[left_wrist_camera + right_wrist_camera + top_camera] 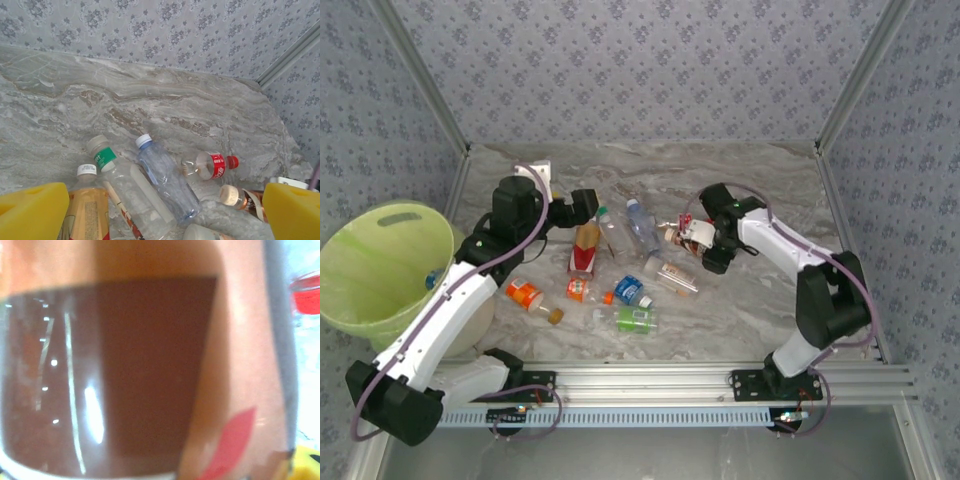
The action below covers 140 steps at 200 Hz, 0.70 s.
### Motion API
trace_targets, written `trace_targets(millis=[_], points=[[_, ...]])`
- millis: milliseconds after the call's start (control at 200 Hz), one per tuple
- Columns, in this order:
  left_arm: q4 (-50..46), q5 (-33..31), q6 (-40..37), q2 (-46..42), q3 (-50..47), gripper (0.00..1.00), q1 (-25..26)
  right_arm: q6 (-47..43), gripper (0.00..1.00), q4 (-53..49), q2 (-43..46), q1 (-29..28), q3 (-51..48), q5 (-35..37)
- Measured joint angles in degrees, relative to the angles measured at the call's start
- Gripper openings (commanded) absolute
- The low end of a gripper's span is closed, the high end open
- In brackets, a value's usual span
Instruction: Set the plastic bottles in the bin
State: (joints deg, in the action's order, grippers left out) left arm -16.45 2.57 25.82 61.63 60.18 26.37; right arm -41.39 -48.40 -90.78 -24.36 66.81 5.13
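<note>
Left gripper spread and empty, right gripper at a brown bottle — pinched or not, I cannot tell — so a shallow grip could drop it before the bin.

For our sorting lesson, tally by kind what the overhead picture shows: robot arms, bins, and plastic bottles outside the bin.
Robot arms: 2
Bins: 1
Plastic bottles outside the bin: 10
Total: 13
</note>
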Motion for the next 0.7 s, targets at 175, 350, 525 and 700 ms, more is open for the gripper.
trace_targets(millis=[175, 350, 525, 700], points=[[1.7, 4.2, 2.3, 3.2, 0.0, 1.00, 0.0, 0.7, 0.26, 0.3, 4.2, -2.8, 1.4, -2.6], [5.9, 10.2, 5.6, 6.4, 0.0, 0.99, 0.0, 6.3, 0.29, 2.6, 7.0, -3.6, 3.6, -9.6], [11.3, 19.5, 9.0, 11.2, 2.6, 0.99, 0.1, 13.6, 0.29, 8.3, 7.5, -5.6, 4.4, -14.2], [15.3, 25.1, 10.9, 15.5, 6.8, 1.00, 1.3, 17.7, 0.30, 14.0, 7.5, -7.9, 4.4, -18.7]])
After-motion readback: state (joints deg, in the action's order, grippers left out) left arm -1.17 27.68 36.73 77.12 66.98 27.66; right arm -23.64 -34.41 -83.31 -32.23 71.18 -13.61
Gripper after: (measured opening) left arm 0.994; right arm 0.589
